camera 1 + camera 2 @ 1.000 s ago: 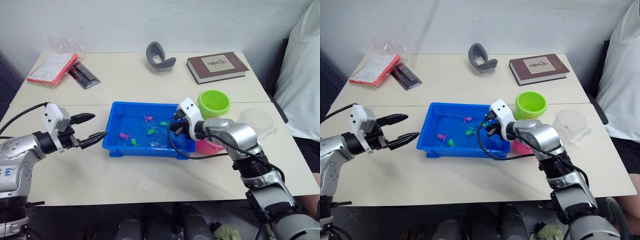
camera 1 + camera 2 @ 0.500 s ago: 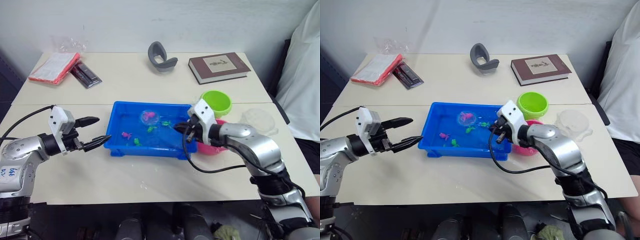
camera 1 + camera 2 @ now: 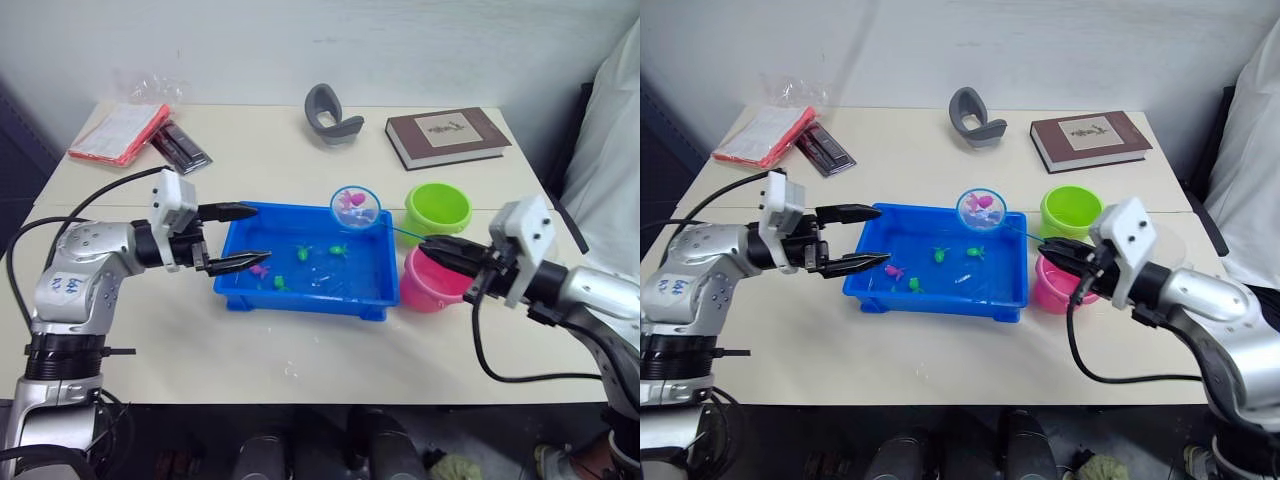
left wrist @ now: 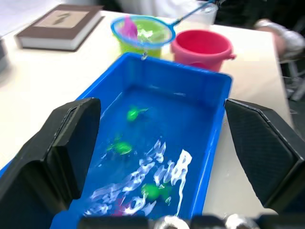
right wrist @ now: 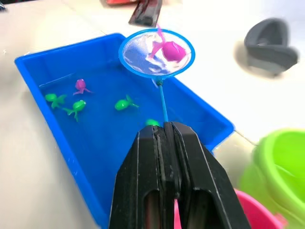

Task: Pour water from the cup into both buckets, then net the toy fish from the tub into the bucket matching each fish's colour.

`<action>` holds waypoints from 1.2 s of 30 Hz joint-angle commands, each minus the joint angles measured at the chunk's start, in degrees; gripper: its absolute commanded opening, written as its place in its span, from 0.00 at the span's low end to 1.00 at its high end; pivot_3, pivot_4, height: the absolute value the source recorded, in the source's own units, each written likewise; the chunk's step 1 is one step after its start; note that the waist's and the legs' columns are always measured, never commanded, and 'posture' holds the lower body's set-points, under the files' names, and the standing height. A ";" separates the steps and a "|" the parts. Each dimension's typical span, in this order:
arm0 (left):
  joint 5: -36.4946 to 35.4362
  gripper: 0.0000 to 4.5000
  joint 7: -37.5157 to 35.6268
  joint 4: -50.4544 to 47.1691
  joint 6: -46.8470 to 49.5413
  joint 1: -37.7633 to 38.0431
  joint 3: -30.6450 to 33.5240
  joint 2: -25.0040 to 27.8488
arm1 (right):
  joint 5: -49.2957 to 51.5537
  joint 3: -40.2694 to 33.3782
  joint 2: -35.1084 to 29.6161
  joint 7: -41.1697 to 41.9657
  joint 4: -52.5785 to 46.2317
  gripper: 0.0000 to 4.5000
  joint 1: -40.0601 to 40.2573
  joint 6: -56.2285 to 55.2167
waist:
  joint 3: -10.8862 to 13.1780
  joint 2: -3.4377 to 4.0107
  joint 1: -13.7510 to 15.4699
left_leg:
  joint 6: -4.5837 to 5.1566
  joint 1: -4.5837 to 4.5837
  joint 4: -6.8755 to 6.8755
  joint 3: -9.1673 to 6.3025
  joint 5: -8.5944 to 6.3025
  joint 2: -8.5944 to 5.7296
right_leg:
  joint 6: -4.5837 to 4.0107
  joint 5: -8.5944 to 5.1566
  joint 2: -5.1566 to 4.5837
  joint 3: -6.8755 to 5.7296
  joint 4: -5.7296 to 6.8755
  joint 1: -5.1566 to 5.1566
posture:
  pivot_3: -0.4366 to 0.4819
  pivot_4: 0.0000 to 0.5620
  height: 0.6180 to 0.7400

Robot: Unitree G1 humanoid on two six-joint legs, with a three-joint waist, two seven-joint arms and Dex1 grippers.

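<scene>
lifting clear of the tub, the net now carries a pink fish; right gripper jaws pinch its handle; left gripper jaws wide at the tub's end; pink bucket next.

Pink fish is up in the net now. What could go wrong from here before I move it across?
The pink fish lies loose in the shallow net, which is over the tub's far rim; a jerk could toss it onto the table. The green bucket stands close beside the pink bucket, so the wrong pail is easy to hit.

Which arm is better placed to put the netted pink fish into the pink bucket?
The right: its gripper already holds the net with the pink fish, beside the pink bucket.
</scene>
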 commanded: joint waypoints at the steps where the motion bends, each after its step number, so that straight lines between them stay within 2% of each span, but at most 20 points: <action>1: -1.17 0.99 -2.57 1.19 0.41 -2.62 -1.52 -1.31 | 3.26 -5.93 -0.33 -2.76 -6.61 0.00 4.22 1.40 | 0.00 0.00 0.02 | 0.01 -0.02 0.00 0.00 0.00 -0.02 | 0.02 0.01 0.00 0.03 0.00 0.00 | 0.48 0.27 1.00; 5: 0.28 0.99 -4.27 5.62 -1.72 -6.83 -3.91 -4.49 | 3.98 -14.52 -0.50 -3.81 -9.98 0.00 12.23 1.14 | 0.00 0.00 0.23 | 0.00 0.01 0.02 0.00 0.01 0.00 | 0.05 0.03 0.11 0.09 -0.01 0.02 | 0.48 0.27 1.00; 9: 0.86 0.99 -5.24 6.90 -2.52 -8.00 -5.18 -6.29 | 3.28 -23.51 -0.05 -2.02 -10.85 0.00 20.74 -1.27 | 0.00 0.00 1.18 | 0.02 0.02 0.04 0.00 0.01 -0.01 | 0.10 0.06 0.19 0.17 -0.10 0.06 | 0.48 0.27 1.00; 14: 1.72 0.99 -5.75 7.98 -3.63 -7.78 -5.98 -7.40 | 1.76 -29.46 1.51 -0.01 -9.98 0.00 28.93 -6.73 | 0.00 0.00 1.26 | 0.04 0.06 0.06 0.02 0.00 -0.03 | 0.15 0.09 0.33 0.32 -0.18 0.13 | 0.48 0.27 1.00; 17: 2.10 0.99 -5.87 8.21 -4.29 -7.26 -6.64 -8.49 | -7.90 -28.04 1.50 3.01 -6.80 0.00 36.01 -16.78 | -0.01 0.01 1.33 | 0.04 0.13 0.05 0.05 -0.01 -0.04 | 0.16 0.09 0.39 0.42 -0.16 0.15 | 0.48 0.27 1.00; 28: 3.06 0.99 -4.31 6.75 -5.14 -6.14 -6.95 -11.16 | -32.85 -20.77 -0.28 0.77 7.66 0.00 37.10 -52.34 | -0.01 0.00 1.23 | 0.00 0.22 0.08 0.16 0.02 -0.06 | 0.18 0.10 0.46 0.54 -0.13 0.17 | 0.48 0.27 1.00; 30: 3.17 0.99 -3.63 6.22 -5.20 -5.58 -7.04 -11.80 | -37.37 -19.99 -0.48 -1.95 10.48 0.00 35.90 -58.61 | -0.01 0.00 1.23 | 0.00 0.24 0.07 0.17 0.02 -0.04 | 0.18 0.10 0.46 0.55 -0.13 0.18 | 0.48 0.27 1.00; 33: 2.83 0.99 -2.35 5.63 -4.89 -5.16 -6.79 -12.68 | -50.48 -19.08 -2.54 -8.91 15.79 0.00 35.19 -75.01 | -0.01 0.00 1.18 | -0.01 0.28 0.08 0.21 0.02 -0.02 | 0.18 0.10 0.43 0.61 -0.12 0.18 | 0.48 0.27 1.00; 36: 3.12 0.99 -1.22 5.54 -5.27 -4.68 -6.66 -13.41 | -60.66 -18.89 -1.94 -16.65 19.13 0.00 35.70 -83.99 | -0.01 0.00 1.18 | -0.04 0.35 0.07 0.24 0.03 0.00 | 0.16 0.08 0.43 0.64 -0.17 0.20 | 0.48 0.27 1.00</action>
